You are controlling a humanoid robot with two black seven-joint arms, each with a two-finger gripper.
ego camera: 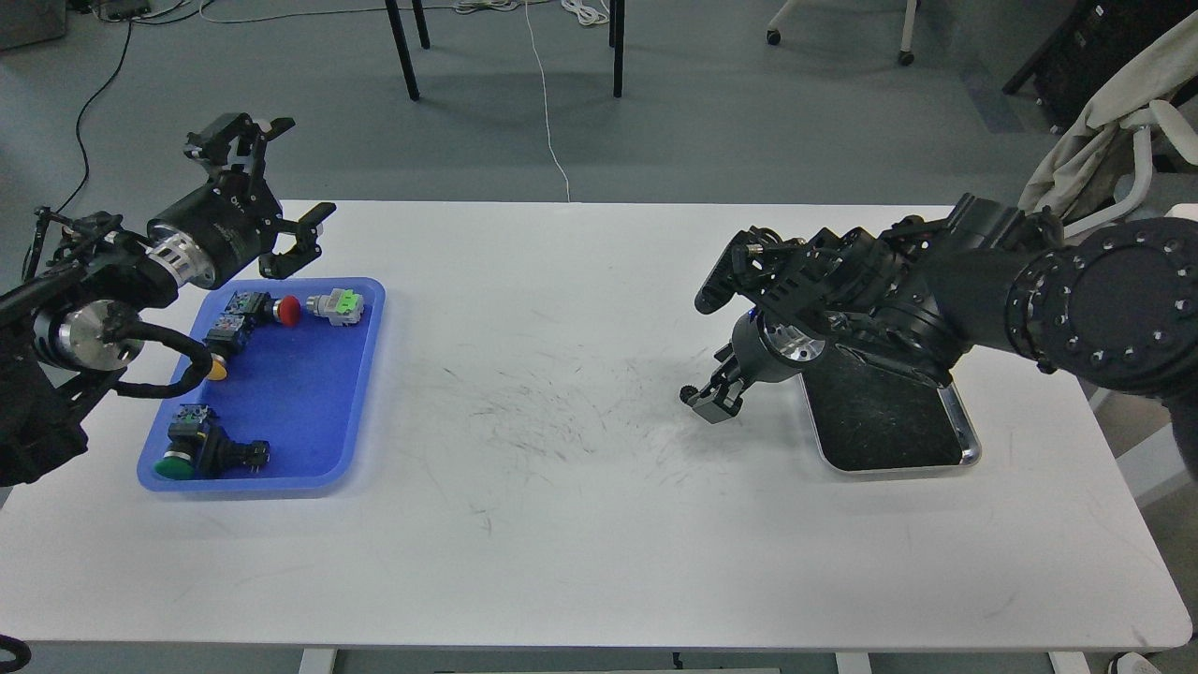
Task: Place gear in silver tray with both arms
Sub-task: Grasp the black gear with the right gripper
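The right gripper [713, 401] was low over the white table [580, 524], at 9 o'clock from the silver tray [964, 440] and just beside it. The small black gear [689, 393] was at its fingertips, on the table and outside the tray, but I could not tell if the fingers were clenched on it (they looked dark and small). The left gripper [273, 187] was released, fingers wide apart, at 12 o'clock above the blue tray [360, 449].

The white tabletop [580, 524] has many dark scratch marks in its middle part. On the left side lies a blue plastic tray [281, 412]. On the right side lies the silver tray [964, 440]. The two trays are well apart.
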